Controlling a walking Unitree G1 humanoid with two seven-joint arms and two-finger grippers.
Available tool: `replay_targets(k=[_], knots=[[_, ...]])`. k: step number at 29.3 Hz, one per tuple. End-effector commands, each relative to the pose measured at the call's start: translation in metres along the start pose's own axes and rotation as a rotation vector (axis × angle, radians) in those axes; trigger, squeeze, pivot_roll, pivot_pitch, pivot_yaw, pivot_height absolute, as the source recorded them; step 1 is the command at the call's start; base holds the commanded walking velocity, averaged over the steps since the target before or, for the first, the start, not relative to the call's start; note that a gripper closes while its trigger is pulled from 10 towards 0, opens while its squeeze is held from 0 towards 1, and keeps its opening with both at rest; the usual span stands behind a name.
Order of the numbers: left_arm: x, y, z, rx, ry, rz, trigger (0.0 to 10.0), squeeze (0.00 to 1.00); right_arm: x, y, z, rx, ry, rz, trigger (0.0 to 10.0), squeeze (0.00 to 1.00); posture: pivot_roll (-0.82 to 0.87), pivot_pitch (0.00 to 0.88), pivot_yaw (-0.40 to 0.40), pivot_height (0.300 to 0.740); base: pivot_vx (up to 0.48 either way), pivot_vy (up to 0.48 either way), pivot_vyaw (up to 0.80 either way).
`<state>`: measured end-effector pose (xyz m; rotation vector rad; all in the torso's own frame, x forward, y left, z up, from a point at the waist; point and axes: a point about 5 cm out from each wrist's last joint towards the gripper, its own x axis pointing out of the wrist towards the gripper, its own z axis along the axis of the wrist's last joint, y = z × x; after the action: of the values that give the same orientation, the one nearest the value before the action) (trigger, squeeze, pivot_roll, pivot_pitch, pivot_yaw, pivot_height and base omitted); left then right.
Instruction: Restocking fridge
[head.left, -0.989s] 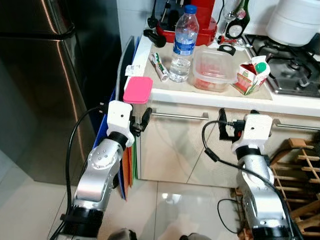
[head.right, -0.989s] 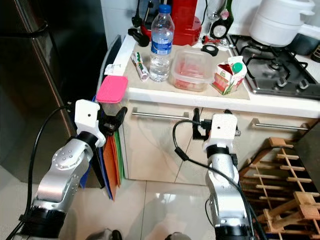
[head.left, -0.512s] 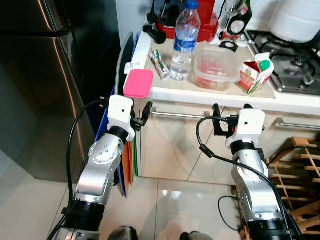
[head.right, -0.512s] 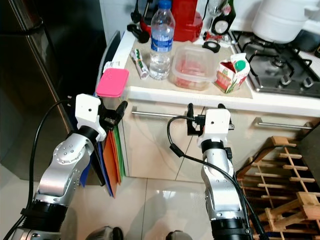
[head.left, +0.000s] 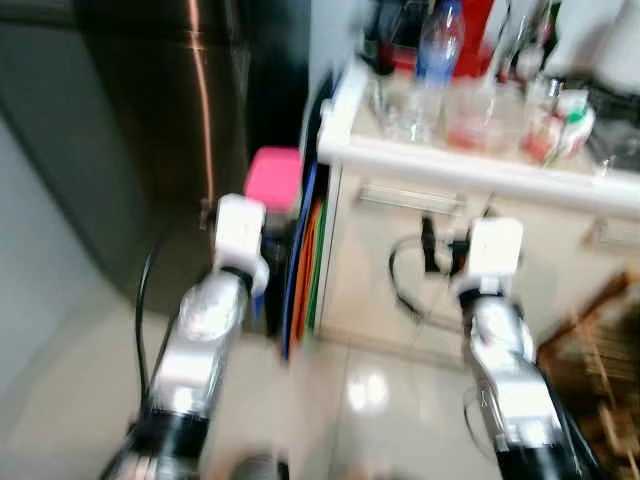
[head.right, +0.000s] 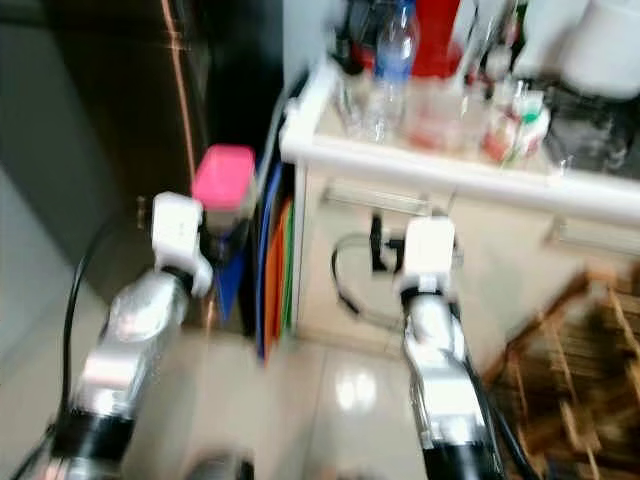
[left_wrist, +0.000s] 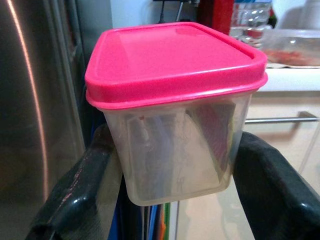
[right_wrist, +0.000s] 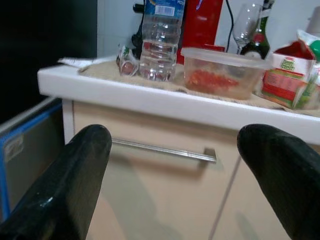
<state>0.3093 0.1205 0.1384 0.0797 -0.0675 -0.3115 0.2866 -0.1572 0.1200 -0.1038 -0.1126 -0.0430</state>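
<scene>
My view has swung left toward the steel fridge (head.left: 150, 100), blurred, so I am carrying over the pink-lidded container (left_wrist: 175, 105) clamped in the left gripper (left_wrist: 170, 200), while the right gripper (right_wrist: 185, 180) stays apart, empty.

L gripper (left_wrist: 172, 185) raised, fingers clamped w/ load between jaws; R gripper (right_wrist: 185, 172) raised, fingers spread, nothing between.

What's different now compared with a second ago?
The camera has swung left toward the dark steel fridge, blurring the picture. The left gripper has carried the pink-lidded clear plastic container away from the white counter's corner. The right gripper stays open and empty; the clear water bottle stays put.
</scene>
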Motion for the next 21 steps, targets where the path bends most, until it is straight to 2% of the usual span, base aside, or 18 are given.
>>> replay_targets(k=[1,12,16,18,21], knots=[[0.0010,-0.0009,0.0034,0.015,-0.015,-0.009,10.0,0.00,-0.0002,-0.0005,0.0008,-0.008,-0.011,-0.005,10.0,0.00,-0.03,0.000,-0.019,0.740,-0.277,0.000,0.00],[0.0008,-0.0018,-0.0003,0.009,-0.026,-0.023,10.0,0.00,-0.0031,-0.0015,-0.0016,-0.020,-0.007,0.000,10.0,0.00,-0.04,0.000,-0.021,0.740,-0.283,0.000,0.00],[0.0006,-0.0030,-0.0009,-0.003,-0.032,-0.034,10.0,0.00,-0.0046,-0.0031,-0.0032,-0.028,-0.004,0.000,10.0,0.00,-0.05,0.000,-0.023,0.740,0.000,0.000,0.00],[0.0002,-0.0050,-0.0002,-0.009,-0.045,-0.047,10.0,0.00,-0.0053,-0.0036,-0.0043,-0.031,-0.001,-0.001,10.0,0.00,-0.05,0.000,-0.023,0.740,0.000,-0.292,0.00],[0.0004,-0.0096,0.0004,0.025,-0.054,-0.067,10.0,0.00,-0.0052,-0.0041,-0.0051,-0.035,0.002,-0.002,10.0,0.00,-0.05,0.000,-0.023,0.740,0.000,-0.410,0.00]])
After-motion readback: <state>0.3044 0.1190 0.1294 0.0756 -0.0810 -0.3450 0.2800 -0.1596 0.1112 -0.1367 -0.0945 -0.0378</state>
